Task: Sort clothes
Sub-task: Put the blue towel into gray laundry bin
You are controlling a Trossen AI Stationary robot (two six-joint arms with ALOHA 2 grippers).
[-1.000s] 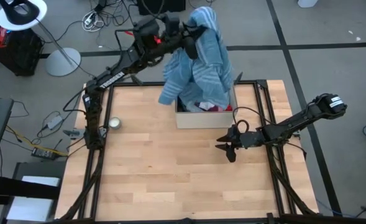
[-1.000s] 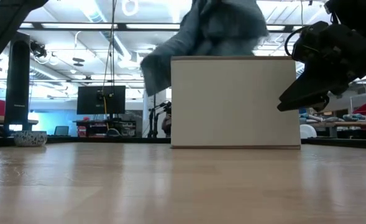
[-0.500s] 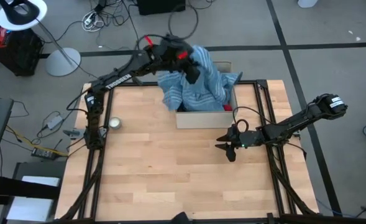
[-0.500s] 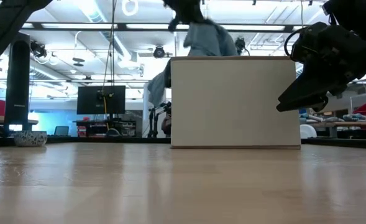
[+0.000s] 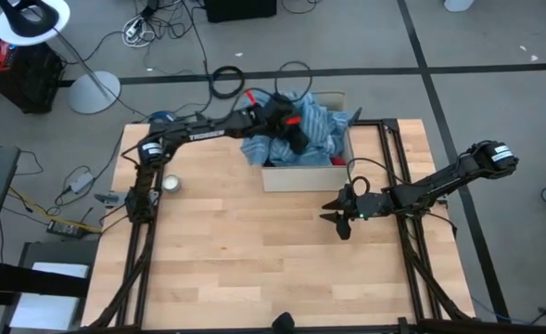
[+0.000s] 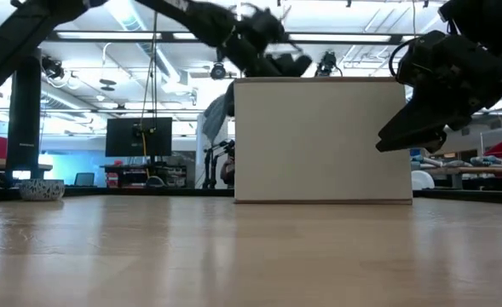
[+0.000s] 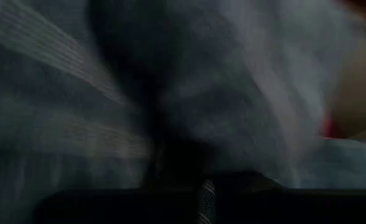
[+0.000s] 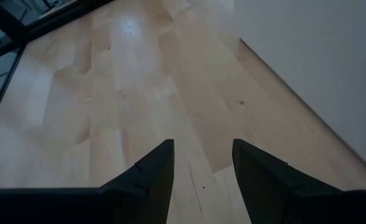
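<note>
"TROSSEN" is lettered in white along the left arm. The left gripper is sunk into the blue striped cloth, which is heaped in the cardboard box at the table's far edge; its fingers are nearly closed. The right gripper is held with fingers spread, just beside the box front, above bare wood. Most of the tabletop is left open.
</note>
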